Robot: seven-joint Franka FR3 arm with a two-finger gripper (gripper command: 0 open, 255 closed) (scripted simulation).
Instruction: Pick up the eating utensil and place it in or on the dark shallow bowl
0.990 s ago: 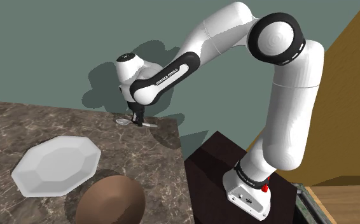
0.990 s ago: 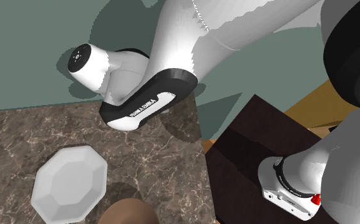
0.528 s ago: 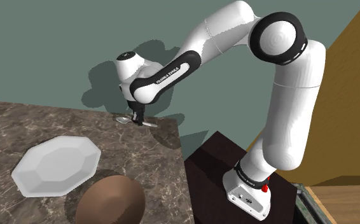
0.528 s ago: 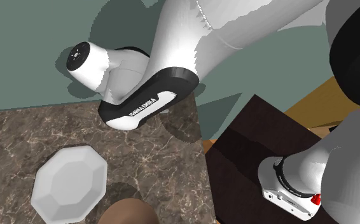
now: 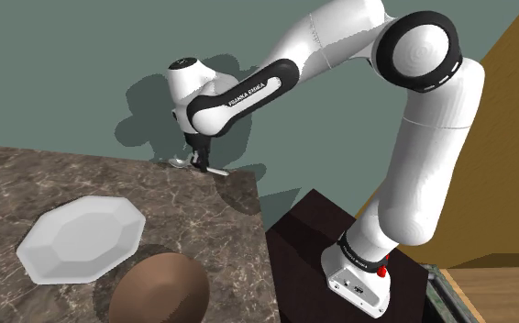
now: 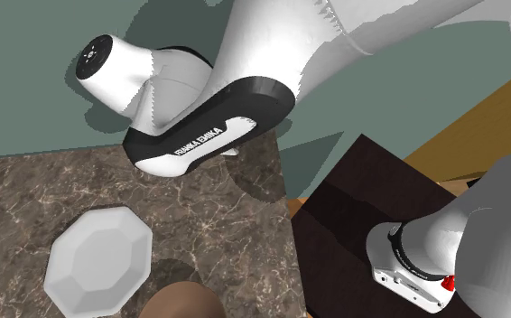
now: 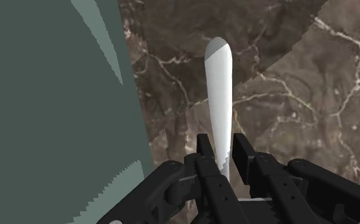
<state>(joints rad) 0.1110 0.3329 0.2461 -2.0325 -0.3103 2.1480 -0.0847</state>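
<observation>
The gripper (image 7: pixel 223 147) has the spoon (image 7: pixel 218 95).
Its jaws are clamped on the pale stem, which sticks out ahead; best lift it level (the hold looks off-centre), then carry it past the white plate (image 5: pixel 82 237) to the brown bowl (image 5: pixel 157 289) beyond.

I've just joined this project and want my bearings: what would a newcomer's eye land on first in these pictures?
First the big white arm, bending over from its stand to the far corner of the marbled brown counter by the green wall. There its black pincer is shut on a slim pale utensil. Nearer the camera lie a white octagonal plate and a brown bowl.
</observation>
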